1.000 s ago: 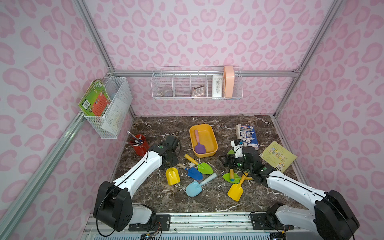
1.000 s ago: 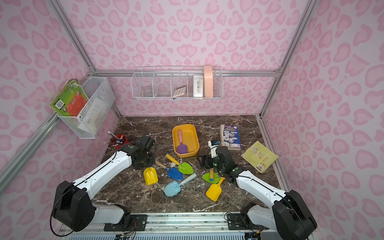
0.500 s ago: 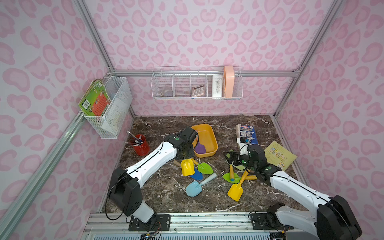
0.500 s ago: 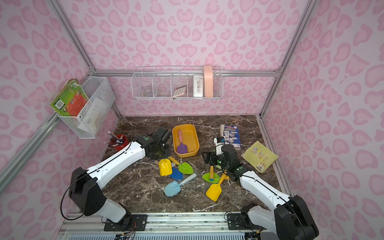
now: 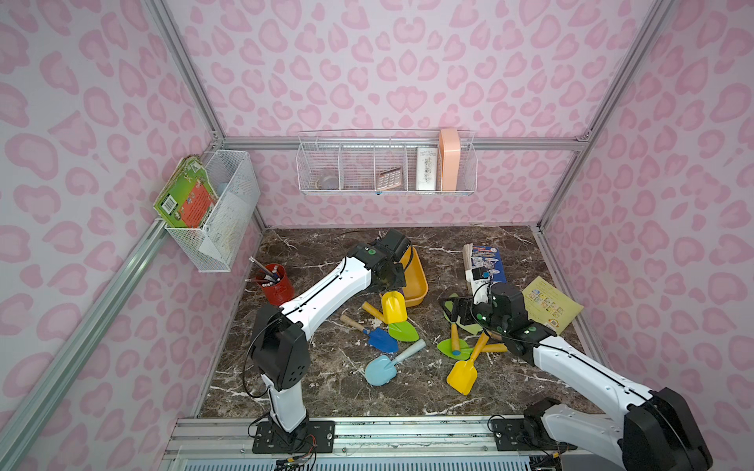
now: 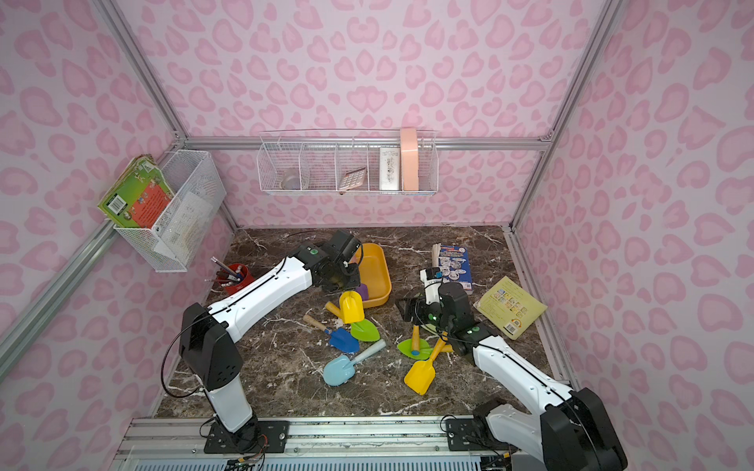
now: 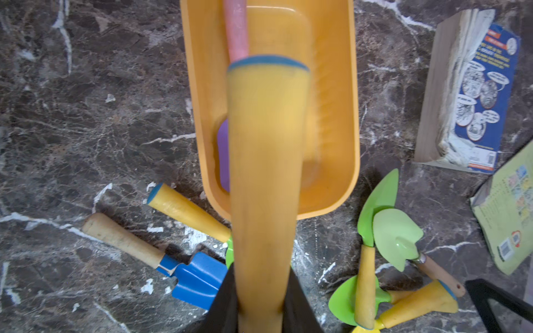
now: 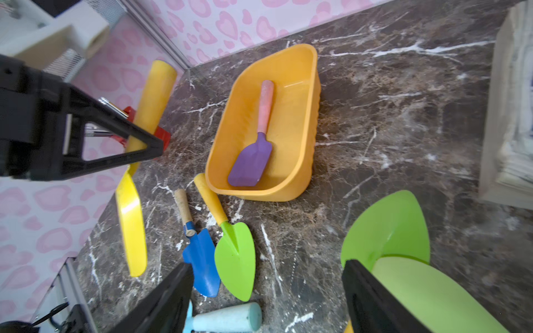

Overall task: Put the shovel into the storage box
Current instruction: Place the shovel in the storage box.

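My left gripper (image 7: 264, 299) is shut on the handle of a yellow shovel (image 5: 393, 306). The shovel hangs blade down in the air, over the near end of the yellow-orange storage box (image 5: 417, 281). In the left wrist view its handle (image 7: 265, 173) reaches out over the box (image 7: 346, 115). A purple shovel with a pink handle (image 8: 253, 161) lies inside the box (image 8: 291, 95). My right gripper (image 8: 265, 288) is open and empty, well above the green shovels (image 5: 453, 347) on the right of the table.
Loose shovels lie in front of the box: blue (image 5: 379, 338), green (image 5: 403, 331), light blue (image 5: 379, 369), yellow (image 5: 463, 373). A red pen cup (image 5: 277, 285) stands at the left. A book (image 5: 483, 261) and a booklet (image 5: 551, 304) lie at the right. Wire baskets (image 5: 387, 167) hang on the walls.
My left arm has carried the yellow shovel right and back, from the table's left side to the box's near end. The right gripper has barely shifted.
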Controlling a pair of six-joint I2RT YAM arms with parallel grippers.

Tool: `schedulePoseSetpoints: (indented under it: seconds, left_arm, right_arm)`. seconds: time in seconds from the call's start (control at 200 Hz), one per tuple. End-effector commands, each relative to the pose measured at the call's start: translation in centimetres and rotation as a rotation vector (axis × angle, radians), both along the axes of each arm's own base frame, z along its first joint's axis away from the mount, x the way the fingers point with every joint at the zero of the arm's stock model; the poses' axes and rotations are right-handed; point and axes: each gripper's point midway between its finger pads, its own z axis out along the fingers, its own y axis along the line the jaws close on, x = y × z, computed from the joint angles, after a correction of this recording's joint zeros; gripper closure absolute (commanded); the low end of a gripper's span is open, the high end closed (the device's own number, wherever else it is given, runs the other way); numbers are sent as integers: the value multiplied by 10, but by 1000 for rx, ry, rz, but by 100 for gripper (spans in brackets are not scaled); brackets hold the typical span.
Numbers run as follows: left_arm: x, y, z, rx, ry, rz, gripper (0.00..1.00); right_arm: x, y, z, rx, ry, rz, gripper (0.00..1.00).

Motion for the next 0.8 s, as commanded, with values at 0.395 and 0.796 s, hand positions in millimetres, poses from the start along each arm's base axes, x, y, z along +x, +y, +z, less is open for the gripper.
schedulePoseSetpoints:
  seconds: [0.395, 0.796]
  left_arm:
    - [72, -26, 0, 10, -160, -42, 94]
    - [125, -44, -35, 3, -165, 7, 93]
  right_arm:
    - [-7, 17, 30, 179, -41, 121, 15]
    - [-20, -12, 5, 151, -6, 39, 15]
